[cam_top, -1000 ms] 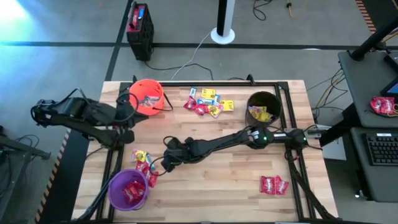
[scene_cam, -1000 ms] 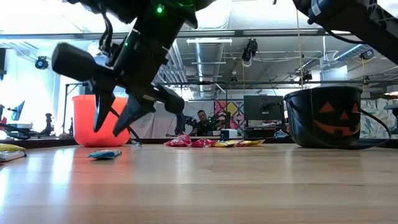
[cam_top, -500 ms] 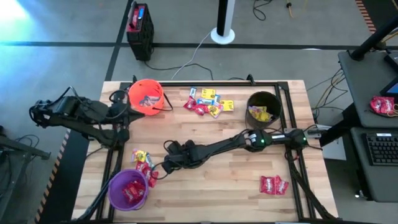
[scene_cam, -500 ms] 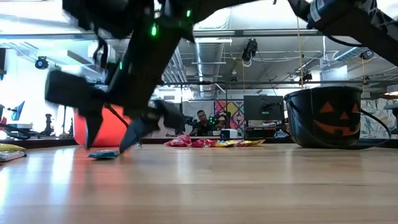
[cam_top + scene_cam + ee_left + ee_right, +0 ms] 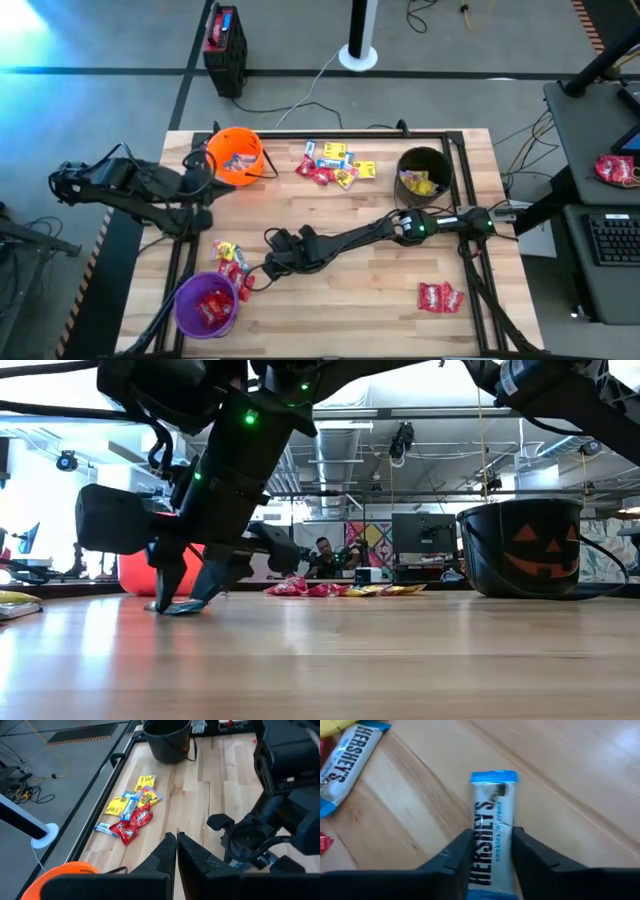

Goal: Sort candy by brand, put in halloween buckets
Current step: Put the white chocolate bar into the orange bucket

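A blue-and-white candy bar lies flat on the table beside the purple bucket. My right gripper is down on it, one finger on each side, and also shows in the high view and the low view. More candy lies just to the left of it. A mixed heap lies at the far edge between the orange bucket and the black bucket. My left gripper hangs shut and empty beside the orange bucket. My right gripper is closing its fingers on the bar's two long sides, toward the bar's near end. The fingers slant down from the table's right side and lie along the bar. The bar rests flat on the table.
A second blue-and-white bar lies close by on the wood. Two red packets sit near the table's front right. The purple bucket holds red packets, the black one yellow ones. A black frame rail runs along the table's edges.
My right gripper has sunk to the table near the purple bucket. Its fingers stayed partly open on the way down, and are now closing on the blue-and-white bar, which has stayed flat on the wood.
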